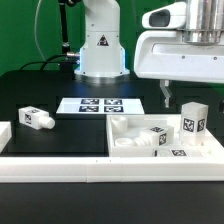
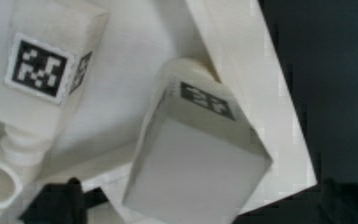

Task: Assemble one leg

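1. Standing upright inside the large white tray-shaped part [image 1: 170, 150], the leg [image 1: 193, 122] you likely want sits near its far wall toward the exterior view's right, tag facing the camera.
2. You have other legs close by: two or so lying in the tray just beside it [image 1: 158, 139], and one apart on the black counter [image 1: 60, 135] at the exterior view's left [image 1: 36, 119].
3. Your claw [image 1: 164, 95] hangs above the tray, holding nothing; its fingers are spread wide open.
4. In the wrist view a tagged leg [image 2: 202, 135] fills the middle, so centre on it before descending.
5. Grip its long flat sides squarely; the neighbours crowd it, so a skewed approach may knock them.
6. The marker board [image 1: 98, 105] lies farther back, out of your path.
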Available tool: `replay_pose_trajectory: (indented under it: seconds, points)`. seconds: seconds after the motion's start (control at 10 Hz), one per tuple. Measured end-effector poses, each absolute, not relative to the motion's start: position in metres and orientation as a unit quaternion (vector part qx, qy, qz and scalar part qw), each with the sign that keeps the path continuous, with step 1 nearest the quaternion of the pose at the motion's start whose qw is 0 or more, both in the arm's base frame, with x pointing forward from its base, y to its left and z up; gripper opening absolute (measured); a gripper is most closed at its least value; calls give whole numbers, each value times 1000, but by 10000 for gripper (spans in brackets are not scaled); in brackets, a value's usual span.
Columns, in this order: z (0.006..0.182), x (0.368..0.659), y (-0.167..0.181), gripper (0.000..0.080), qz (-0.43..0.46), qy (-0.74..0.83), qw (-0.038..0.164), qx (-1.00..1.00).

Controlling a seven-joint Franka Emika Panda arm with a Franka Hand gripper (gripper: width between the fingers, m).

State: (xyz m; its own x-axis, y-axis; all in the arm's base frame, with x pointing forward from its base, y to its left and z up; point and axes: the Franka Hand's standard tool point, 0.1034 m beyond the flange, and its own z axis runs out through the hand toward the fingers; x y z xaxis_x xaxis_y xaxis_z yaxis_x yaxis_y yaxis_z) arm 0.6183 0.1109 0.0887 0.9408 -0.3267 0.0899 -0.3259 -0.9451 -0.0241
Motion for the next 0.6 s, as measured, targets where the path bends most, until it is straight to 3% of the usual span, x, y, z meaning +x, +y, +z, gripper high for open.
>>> replay_pose_trajectory:
  seconds: [0.3,0.6]
  points:
    - [88,617,114,649,-48,-9,-21,-999]
    - [82,616,115,649,-51,-153,-27,-986]
